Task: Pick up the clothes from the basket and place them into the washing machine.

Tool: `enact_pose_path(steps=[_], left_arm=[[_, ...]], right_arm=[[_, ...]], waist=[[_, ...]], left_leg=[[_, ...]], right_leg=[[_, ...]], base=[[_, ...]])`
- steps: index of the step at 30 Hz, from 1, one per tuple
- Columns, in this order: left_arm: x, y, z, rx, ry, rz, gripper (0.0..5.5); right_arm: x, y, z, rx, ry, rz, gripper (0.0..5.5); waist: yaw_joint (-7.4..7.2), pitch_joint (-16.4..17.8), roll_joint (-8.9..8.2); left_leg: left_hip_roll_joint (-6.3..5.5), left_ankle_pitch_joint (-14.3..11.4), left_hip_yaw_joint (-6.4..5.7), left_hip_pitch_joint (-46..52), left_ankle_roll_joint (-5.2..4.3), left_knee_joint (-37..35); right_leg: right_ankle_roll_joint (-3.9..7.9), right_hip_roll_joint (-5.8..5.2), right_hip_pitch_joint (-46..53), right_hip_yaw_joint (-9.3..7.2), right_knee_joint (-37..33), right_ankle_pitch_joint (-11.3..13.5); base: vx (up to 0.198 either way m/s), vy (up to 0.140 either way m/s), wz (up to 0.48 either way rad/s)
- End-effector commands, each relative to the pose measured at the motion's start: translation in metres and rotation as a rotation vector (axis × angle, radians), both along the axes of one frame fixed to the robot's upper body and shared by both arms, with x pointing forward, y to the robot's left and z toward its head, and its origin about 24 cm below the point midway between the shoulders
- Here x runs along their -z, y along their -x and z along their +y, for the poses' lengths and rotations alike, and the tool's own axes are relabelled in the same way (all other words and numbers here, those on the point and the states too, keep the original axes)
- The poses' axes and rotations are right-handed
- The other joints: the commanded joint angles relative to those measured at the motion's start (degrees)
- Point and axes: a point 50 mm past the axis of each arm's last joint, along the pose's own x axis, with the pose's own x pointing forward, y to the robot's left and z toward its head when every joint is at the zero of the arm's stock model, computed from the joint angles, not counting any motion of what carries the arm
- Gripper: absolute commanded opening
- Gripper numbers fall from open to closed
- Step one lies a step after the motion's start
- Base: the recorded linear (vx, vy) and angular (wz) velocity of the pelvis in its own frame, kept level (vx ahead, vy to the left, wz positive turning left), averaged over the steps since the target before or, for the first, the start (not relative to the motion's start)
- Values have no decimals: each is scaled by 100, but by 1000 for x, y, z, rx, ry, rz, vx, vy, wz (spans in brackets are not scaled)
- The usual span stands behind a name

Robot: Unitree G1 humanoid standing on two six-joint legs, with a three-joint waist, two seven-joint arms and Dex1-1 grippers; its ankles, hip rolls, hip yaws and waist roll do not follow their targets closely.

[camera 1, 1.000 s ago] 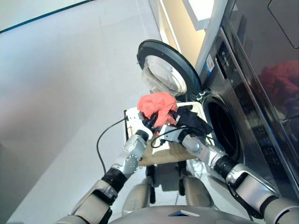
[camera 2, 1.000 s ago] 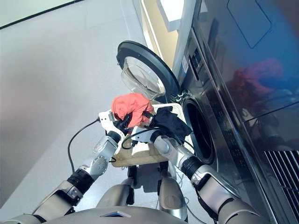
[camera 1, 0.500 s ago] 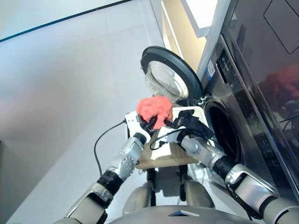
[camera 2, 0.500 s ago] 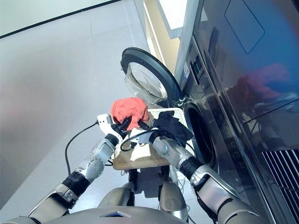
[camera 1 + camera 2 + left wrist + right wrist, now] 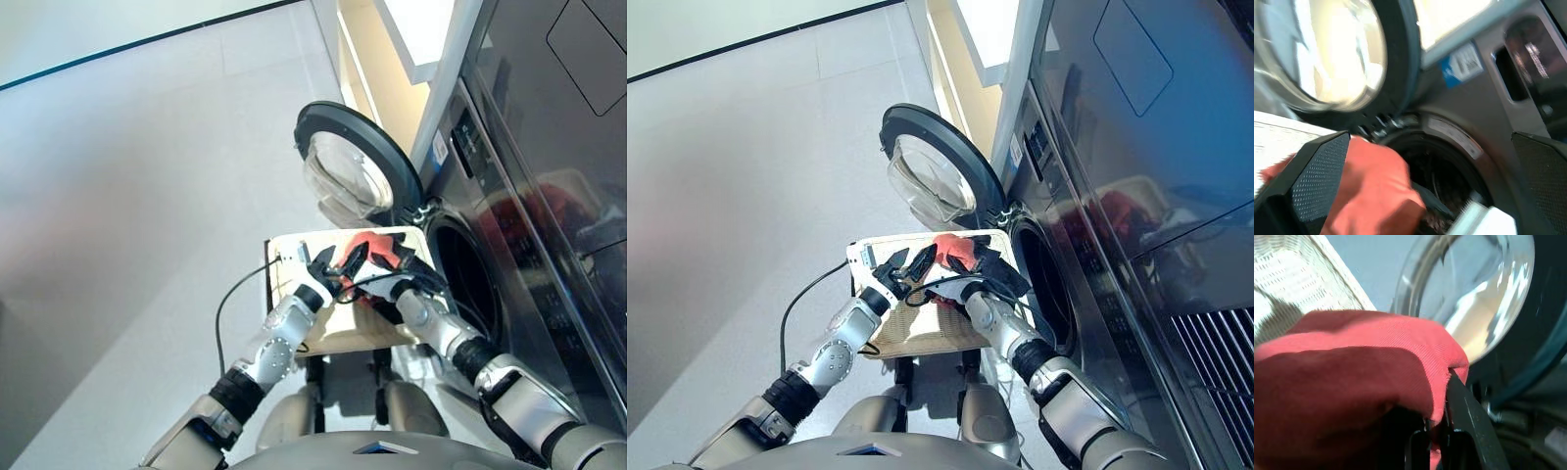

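Two garments showing in the basket [image 5: 921, 328], bunched at its corner nearest the porthole: one orange-red garment [image 5: 955, 250], one black garment [image 5: 991, 266] beside it toward the machine; third, navy one nowhere to be made out. One washing machine [image 5: 509, 196], round glass door [image 5: 351, 166] swung wide open, drum interior dark, nothing readable inside. Left gripper [image 5: 338, 266] spread wide and released over the basket, beside the red cloth. Right gripper [image 5: 1442, 431] clenched on the orange-red garment, fingers mostly buried under the fabric.
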Motion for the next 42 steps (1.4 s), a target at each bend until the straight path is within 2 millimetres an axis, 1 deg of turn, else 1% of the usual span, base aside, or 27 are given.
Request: enact_pose_path(steps=[1,4,7,11,12,14,15,16,17,20,21,22,23,24,26,27,28,29,30,31,36,37,38,39,40,41,42], left_arm=[[-11,-7,29,-199,54,-44,550],[-4,-7,52,-366,53,0,550],[9,-7,70,-490,-26,54,550],[23,-8,81,-573,-145,120,550],[26,-8,83,-595,-169,139,550],[34,-9,85,-615,-209,178,550],[37,-10,85,-618,-227,188,550],[37,-12,83,-623,-232,192,550],[37,-13,83,-622,-240,193,550],[37,-17,80,-616,-268,191,550],[37,-17,80,-616,-268,190,550],[34,-20,81,-623,-277,177,550],[30,-22,82,-631,-270,168,550],[28,-23,83,-640,-267,160,550],[27,-23,85,-643,-271,158,550],[29,-22,85,-644,-271,169,550],[27,-23,87,-651,-273,161,550],[26,-23,88,-655,-272,157,550],[26,-22,90,-661,-272,156,550],[25,-22,94,-668,-276,150,550],[20,-23,99,-659,-299,117,550],[18,-24,101,-655,-306,107,550],[17,-24,102,-652,-311,100,550],[16,-25,103,-646,-318,94,550],[14,-26,102,-643,-315,87,550],[12,-27,103,-647,-313,79,550],[11,-27,104,-658,-306,75,550]], right_arm=[[-14,-11,14,119,-227,-51,0],[-9,-8,6,209,-300,-27,0],[-6,-6,-7,349,-429,-12,0],[-11,-9,-22,588,-757,-25,0],[-16,-12,-25,668,-897,-55,0],[-22,-15,-32,751,-1043,-88,0],[-26,-18,-35,797,-1133,-112,0],[-32,-23,-38,828,-1188,-141,0],[-36,-26,-39,840,-1234,-158,0],[-57,-40,-47,872,-1333,-243,0],[-57,-40,-47,872,-1333,-244,0],[-75,-49,-52,878,-1381,-313,0],[-86,-53,-58,897,-1435,-367,0],[-96,-57,-63,914,-1484,-411,0],[-108,-63,-73,964,-1555,-474,0],[-113,-65,-75,974,-1568,-492,0],[-122,-68,-83,987,-1581,-537,0],[-129,-70,-91,1005,-1580,-574,0],[-136,-72,-102,1035,-1563,-612,0],[-148,-76,-108,1035,-1534,-651,0],[-201,-88,-143,1049,-1311,-797,0],[-217,-89,-153,1040,-1244,-836,0],[-229,-89,-163,1044,-1187,-867,0],[-244,-87,-178,1059,-1120,-906,0],[-264,-85,-185,1052,-1083,-963,0],[-278,-81,-190,1051,-1040,-1029,0],[-296,-73,-196,1033,-1021,-1132,0]], waist=[[75,-77,-371],[64,2,-383],[49,119,-394],[24,310,-359],[19,388,-335],[-11,492,-312],[-6,564,-290],[-15,619,-266],[-11,694,-229],[-20,858,-146],[-16,847,-145],[-24,921,-98],[-40,986,-65],[-54,1006,-44],[-50,1002,-18],[-30,979,26],[-26,987,50],[-6,976,74],[3,971,103],[38,944,135],[177,877,206],[204,880,208],[229,867,209],[246,846,200],[279,821,217],[287,823,213],[272,832,218]], left_leg=[[-324,-527,185,98,54,353],[-346,-535,171,9,70,418],[-364,-536,161,-111,77,491],[-406,-523,161,-415,87,622],[-406,-537,179,-506,83,677],[-425,-536,225,-744,80,809],[-422,-571,240,-856,75,893],[-445,-557,249,-1016,77,960],[-448,-594,263,-1125,74,1034],[-474,-657,301,-1592,70,1304],[-473,-663,302,-1615,70,1319],[-477,-740,323,-1973,86,1601],[-485,-823,331,-2211,110,1833],[-477,-920,337,-2484,141,2123],[-485,-1165,353,-2917,182,2672],[-447,-1415,322,-3013,183,2870],[-468,-1499,321,-3245,220,3141],[-465,-1587,303,-3402,235,3299],[-472,-1638,291,-3587,260,3459],[-479,-1673,284,-3754,277,3560],[-444,-1699,241,-4355,281,3840],[-455,-1695,256,-4465,275,3896],[-447,-1703,242,-4573,271,3927],[-442,-1698,237,-4675,261,3946],[-434,-1702,252,-4794,253,3993],[-422,-1699,248,-4864,247,4013],[-421,-1694,260,-4951,240,4049]], right_leg=[[661,-230,83,300,68,-329],[647,-256,-13,288,150,-340],[643,-292,-139,274,228,-327],[647,-333,-449,269,355,-275],[643,-339,-543,282,394,-270],[635,-365,-786,304,492,-252],[626,-373,-906,307,585,-277],[618,-403,-1079,297,667,-269],[603,-396,-1210,307,770,-302],[575,-435,-1708,316,1058,-364],[575,-435,-1731,318,1070,-369],[549,-451,-2108,340,1372,-437],[536,-452,-2363,358,1618,-502],[510,-446,-2634,399,1928,-596],[462,-434,-3005,432,2402,-813],[480,-398,-3138,467,2667,-1052],[466,-402,-3358,487,2952,-1115],[456,-401,-3520,502,3121,-1203],[440,-406,-3693,515,3272,-1254],[432,-405,-3853,522,3373,-1276],[404,-405,-4460,574,3686,-1350],[392,-404,-4589,596,3763,-1358],[387,-401,-4708,625,3790,-1366],[388,-402,-4814,632,3834,-1368],[385,-399,-4942,649,3880,-1367],[377,-390,-5020,661,3903,-1374],[380,-373,-5115,667,3958,-1369]], base=[[0,0,0],[0,0,0],[-64,26,10],[-87,52,2],[-96,61,9],[-92,55,-3],[-96,46,-46],[-94,42,-75],[-91,49,-98],[-76,35,-57],[-76,20,45],[-90,20,96],[-117,20,136],[-77,12,188],[15,0,212],[68,-11,122],[86,-12,56],[0,0,0],[0,0,0],[0,0,0],[0,0,0],[0,0,0],[0,0,0],[0,0,0],[0,0,0],[0,0,0],[0,0,0]])
